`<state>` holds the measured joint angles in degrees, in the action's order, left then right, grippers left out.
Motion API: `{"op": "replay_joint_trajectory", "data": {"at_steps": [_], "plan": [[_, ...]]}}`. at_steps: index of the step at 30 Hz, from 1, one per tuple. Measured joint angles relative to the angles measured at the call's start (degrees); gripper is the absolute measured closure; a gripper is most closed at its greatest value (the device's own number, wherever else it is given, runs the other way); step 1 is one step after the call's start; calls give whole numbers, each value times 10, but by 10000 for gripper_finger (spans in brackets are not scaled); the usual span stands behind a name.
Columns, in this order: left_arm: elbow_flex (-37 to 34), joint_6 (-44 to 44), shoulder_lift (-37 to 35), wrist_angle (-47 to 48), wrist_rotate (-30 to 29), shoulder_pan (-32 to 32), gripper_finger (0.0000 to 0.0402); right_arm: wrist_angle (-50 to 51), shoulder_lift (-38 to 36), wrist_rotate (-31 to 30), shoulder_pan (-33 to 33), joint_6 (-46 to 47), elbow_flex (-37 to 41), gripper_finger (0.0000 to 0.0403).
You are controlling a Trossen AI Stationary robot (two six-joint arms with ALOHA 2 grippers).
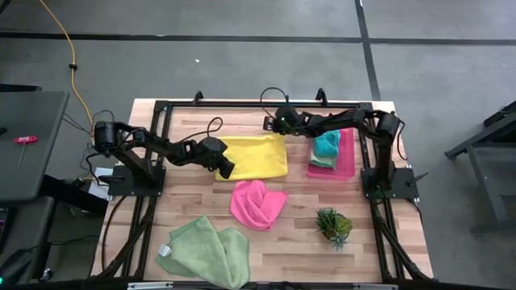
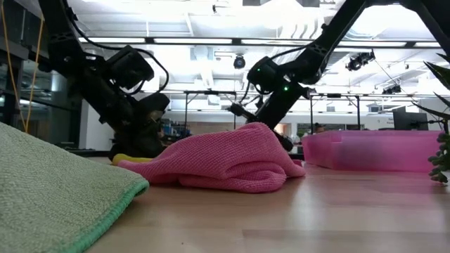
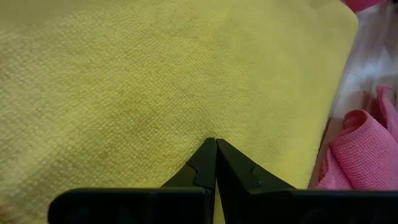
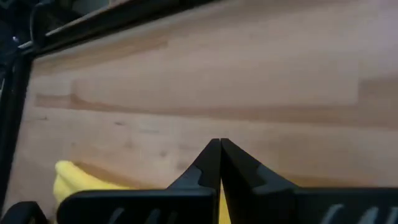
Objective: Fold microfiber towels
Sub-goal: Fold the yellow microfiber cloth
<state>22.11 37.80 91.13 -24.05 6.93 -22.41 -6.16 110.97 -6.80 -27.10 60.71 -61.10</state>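
Wooden bench (image 1: 387,250) holds the yellow towel (image 1: 258,155) in the middle, where the left gripper (image 1: 228,169) and right gripper (image 1: 272,122), both shut and empty, sit at its left edge and just past its far corner, so I think grabbing an edge comes next.

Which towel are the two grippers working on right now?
The yellow towel, spread flat mid-table. The left gripper is at its left edge, the right gripper at its far corner; the other towels lie apart.

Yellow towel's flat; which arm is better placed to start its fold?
Probably left. The left gripper, shut, sits at the yellow towel's left edge, over the cloth in its wrist view. The right gripper, shut, hangs over bare table beyond the far corner.
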Motion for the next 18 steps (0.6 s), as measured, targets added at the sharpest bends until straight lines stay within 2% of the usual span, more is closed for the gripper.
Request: {"op": "replay_joint_trajectory", "data": {"at_steps": [7,11,13,15,18], "plan": [[-2,-29,-21,14,56,-28,402,8,-69,14,-22,-122,0,403],[-2,-30,-54,10,72,-66,401,10,-107,90,-23,-187,0,403],[-2,-31,-71,10,86,-85,402,23,-111,144,-16,-201,0,403],[-2,-32,-87,9,90,-100,401,56,-109,169,-4,-203,0,403],[-1,-41,-97,8,86,-121,401,110,-87,128,18,-203,0,403]]}}
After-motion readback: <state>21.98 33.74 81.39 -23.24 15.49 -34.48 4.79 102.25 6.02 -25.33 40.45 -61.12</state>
